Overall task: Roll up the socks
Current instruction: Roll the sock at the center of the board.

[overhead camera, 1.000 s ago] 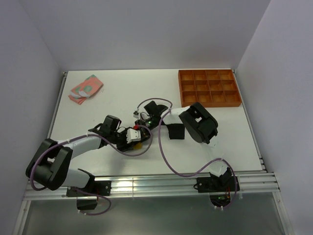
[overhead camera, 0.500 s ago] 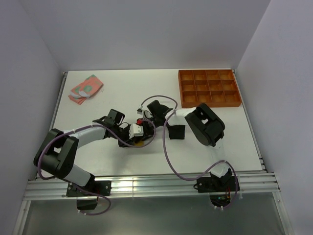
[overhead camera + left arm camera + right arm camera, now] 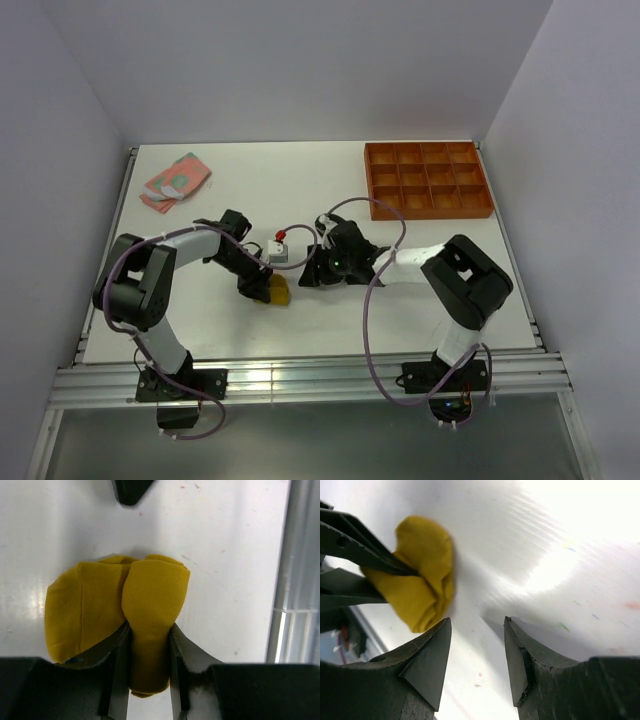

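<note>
- Yellow sock (image 3: 155, 592): bunched in a soft lump on the table (image 3: 260, 190), left of middle and toward the near edge. The left wrist view shows two folds. The right-hand fold is thicker and rolled over at its top.
- Left tool (image 3: 148, 632): clenched on the yellow sock. The thicker fold is pinched between its fingers (image 3: 116, 670), and cloth bulges out past the tips. The other fold spreads flat on the table outside the grip.
- Right tool (image 3: 475, 630): released, jaws apart with bare table between them, nothing held. It sits low over the table, near the yellow sock and facing the left tool. In its own wrist view it does not touch the cloth.
- A black fingertip (image 3: 131, 492) shows at the top of the left wrist view. It is beyond the sock and apart from it.
- From above, both arms reach in and meet at the yellow sock, the left from the left side and the right from the right. A purple cable loops along each arm.
- Pink sock (image 3: 175, 180): green patches, lying crumpled near the table's far left corner, well apart from both tools.
- Tray (image 3: 430, 213): orange with square compartments, at the table's far right, well apart from the socks.
</note>
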Available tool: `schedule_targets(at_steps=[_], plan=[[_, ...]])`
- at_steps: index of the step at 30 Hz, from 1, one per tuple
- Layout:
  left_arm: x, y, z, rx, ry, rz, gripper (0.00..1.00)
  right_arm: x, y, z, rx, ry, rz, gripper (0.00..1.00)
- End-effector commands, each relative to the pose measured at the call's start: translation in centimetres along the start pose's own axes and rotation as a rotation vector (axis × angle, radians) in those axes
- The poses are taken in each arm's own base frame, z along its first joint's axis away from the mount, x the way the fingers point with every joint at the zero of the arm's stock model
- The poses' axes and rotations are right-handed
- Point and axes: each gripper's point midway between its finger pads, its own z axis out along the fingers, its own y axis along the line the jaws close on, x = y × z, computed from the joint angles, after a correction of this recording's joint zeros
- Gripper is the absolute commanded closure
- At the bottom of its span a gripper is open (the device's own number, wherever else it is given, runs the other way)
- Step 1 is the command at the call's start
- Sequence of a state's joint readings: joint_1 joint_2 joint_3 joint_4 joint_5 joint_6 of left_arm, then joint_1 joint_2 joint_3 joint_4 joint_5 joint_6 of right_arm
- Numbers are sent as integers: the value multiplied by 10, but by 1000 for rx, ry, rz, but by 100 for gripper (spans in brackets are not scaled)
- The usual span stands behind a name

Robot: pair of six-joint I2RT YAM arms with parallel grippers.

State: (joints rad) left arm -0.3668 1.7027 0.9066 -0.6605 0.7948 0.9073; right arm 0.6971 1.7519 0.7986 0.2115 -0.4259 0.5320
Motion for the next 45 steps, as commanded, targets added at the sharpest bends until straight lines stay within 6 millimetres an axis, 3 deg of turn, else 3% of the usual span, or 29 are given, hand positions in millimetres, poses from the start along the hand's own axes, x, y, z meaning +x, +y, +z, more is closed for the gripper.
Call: schedule_targets(at_steps=[1,8,10,12,15,22,27,33,39,45], plan=[[32,-31,0,159,115,-132,100,-5,-34,-9,149,-122,12,46],[27,-29,-11,216,130,-220,100,-21,-10,-31,122,-280,-146,47],[28,-30,-11,247,147,-249,100,-19,12,-27,118,-285,-230,47],[30,-36,-12,284,165,-283,100,-19,20,-24,164,-287,-334,47],[32,-33,-9,301,172,-306,100,-11,58,-9,128,-268,-471,47],[38,-32,-4,336,200,-356,100,7,90,19,76,-238,-631,46],[39,-32,-2,363,208,-378,100,16,97,23,84,-251,-669,46],[41,-29,0,367,220,-402,100,19,91,5,91,-296,-651,46],[43,-26,4,375,228,-431,100,25,98,-12,33,-329,-648,45],[43,-26,4,378,234,-458,100,40,128,-3,-21,-295,-742,45]])
